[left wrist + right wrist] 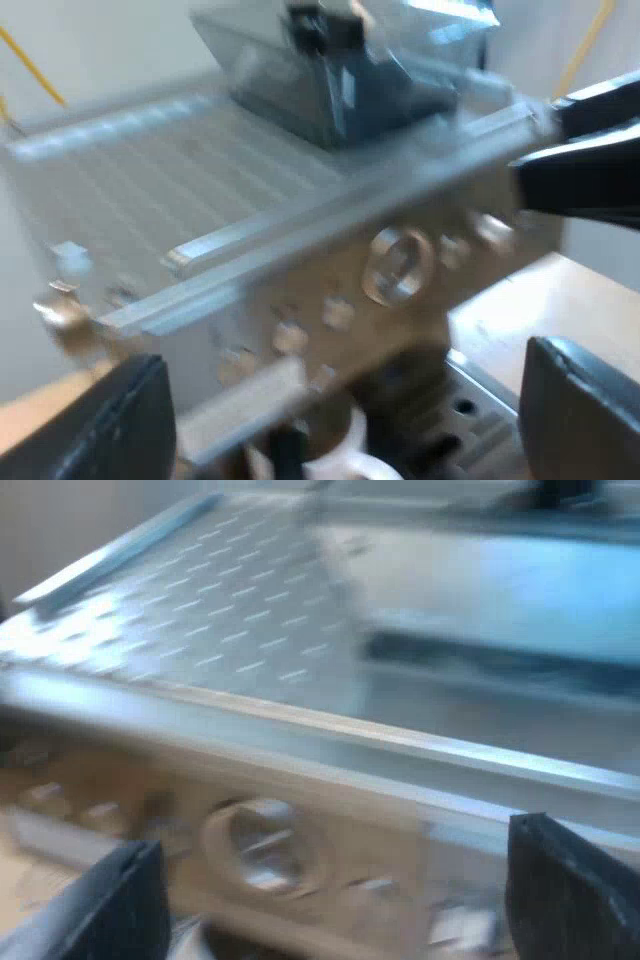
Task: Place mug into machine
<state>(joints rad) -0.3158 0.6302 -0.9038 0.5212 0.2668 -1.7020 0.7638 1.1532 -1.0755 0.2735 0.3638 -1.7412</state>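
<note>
left gripper (345, 355): both black fingers (100, 425) spread wide apart, jaws fully parted. right gripper (335, 832): same pose, fingers (565, 890) wide apart. in the left wrist view the right gripper sits close ahead of the left gripper, lying roughly level and pointing across its line.

The left gripper (340, 365) has two black fingers (100, 425). Each one is a thick, flat block with soft, round corners and a dull skin, with a thin pale shine along its edge. The right gripper (335, 845) has the same two black fingers (575, 895), blocky and smooth. Seen from close by in the left wrist view, it looks like two dark, pointed wedges.
</note>
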